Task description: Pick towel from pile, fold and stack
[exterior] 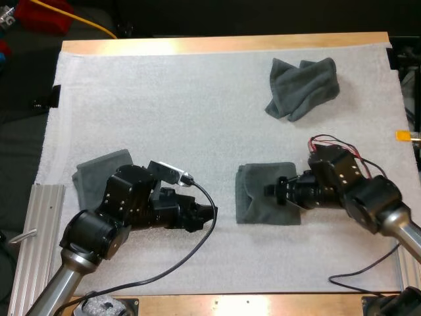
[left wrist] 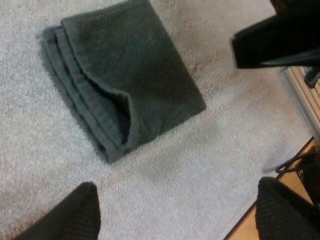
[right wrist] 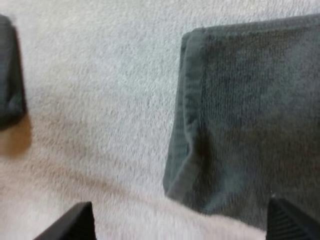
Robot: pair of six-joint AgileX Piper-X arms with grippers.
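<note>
Folded dark grey-green towel (exterior: 263,205) sits mid white mat (exterior: 164,99) under your right gripper (exterior: 275,190), it and left gripper (exterior: 209,215) both spread, empty; cloth looks soft, limp, so pinch the thick folded edge.

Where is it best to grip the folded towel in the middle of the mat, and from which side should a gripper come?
Probably the layered edge of the folded towel, the one turned toward the left gripper. There the top layers bulge up and leave a pocket for a finger. Come in low along the white mat from that side, closing over all layers.
</note>
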